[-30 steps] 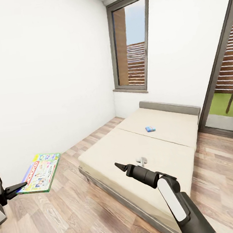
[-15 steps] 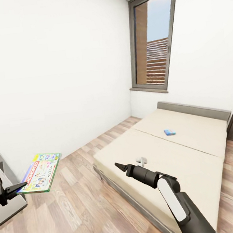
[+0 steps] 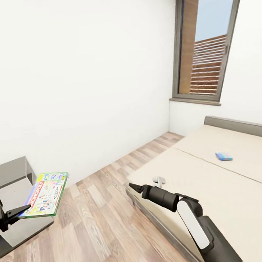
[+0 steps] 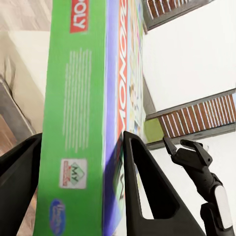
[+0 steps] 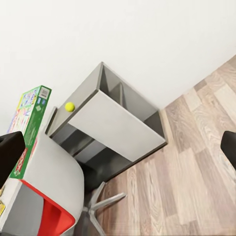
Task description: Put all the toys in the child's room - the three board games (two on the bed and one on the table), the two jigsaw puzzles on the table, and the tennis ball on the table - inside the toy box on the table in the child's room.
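The left claw (image 4: 78, 191) is shut tight on the big green-edged board game (image 3: 45, 194), with one finger on each flat side of the box, and it holds the game out over the wood floor (image 3: 102, 236) near the end of the counter (image 3: 10, 177). The right claw (image 3: 131, 185) carries nothing and hangs over the near corner of the bed (image 3: 219, 190); how wide its fingers stand cannot be told. The small blue board game (image 3: 224, 156) lies on the bed, near the grey headboard (image 3: 240, 126), so it has not been picked up yet. In the right wrist view the yellow tennis ball (image 5: 70, 106) sits on the counter, close to the game box in the left claw. So one game is in the claw but not put away, one waits on the bed, and the ball waits on the counter. It looks like most of the job is left.
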Motion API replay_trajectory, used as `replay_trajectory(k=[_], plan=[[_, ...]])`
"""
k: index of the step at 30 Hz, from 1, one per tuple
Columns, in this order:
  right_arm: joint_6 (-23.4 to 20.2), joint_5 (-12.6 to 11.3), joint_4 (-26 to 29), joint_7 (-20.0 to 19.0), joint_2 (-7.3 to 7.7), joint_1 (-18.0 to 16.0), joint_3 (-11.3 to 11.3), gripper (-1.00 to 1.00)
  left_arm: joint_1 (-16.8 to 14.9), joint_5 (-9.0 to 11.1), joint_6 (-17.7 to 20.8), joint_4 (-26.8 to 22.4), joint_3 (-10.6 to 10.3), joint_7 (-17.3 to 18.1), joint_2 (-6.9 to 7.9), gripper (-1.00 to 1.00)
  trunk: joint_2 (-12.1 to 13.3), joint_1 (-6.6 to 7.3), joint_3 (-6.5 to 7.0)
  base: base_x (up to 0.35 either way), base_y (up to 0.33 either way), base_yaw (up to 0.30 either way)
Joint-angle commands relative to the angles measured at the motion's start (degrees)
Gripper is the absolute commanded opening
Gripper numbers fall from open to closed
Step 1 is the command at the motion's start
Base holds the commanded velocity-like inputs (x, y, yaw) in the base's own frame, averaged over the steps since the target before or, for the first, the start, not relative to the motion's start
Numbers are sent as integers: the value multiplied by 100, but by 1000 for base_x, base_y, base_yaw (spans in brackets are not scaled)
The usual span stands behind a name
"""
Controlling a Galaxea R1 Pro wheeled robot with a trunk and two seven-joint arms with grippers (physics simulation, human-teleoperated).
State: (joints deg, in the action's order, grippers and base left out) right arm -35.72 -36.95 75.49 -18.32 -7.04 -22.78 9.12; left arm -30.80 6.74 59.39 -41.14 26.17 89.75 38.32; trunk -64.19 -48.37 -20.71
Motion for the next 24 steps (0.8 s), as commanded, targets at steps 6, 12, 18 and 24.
replay_trajectory(k=[6,12,18,24], plan=[[-31,-14,-12,-5,-6,-4,-7,100,-5,12,61,1,3,25,0,-100,-4,-4,-7,301,182,289],[-31,-14,-22,-5,-8,-5,-7,100,-5,12,61,1,3,25,0,-100,-4,-4,-7,275,218,289],[-31,-14,-25,-3,-8,-6,-7,100,-5,13,61,1,3,25,-7,-100,-4,-4,-7,133,65,289],[-31,-14,-26,-3,-8,-1,-7,100,-5,26,61,1,10,25,-8,-100,-4,-4,-7,14,6,289]])
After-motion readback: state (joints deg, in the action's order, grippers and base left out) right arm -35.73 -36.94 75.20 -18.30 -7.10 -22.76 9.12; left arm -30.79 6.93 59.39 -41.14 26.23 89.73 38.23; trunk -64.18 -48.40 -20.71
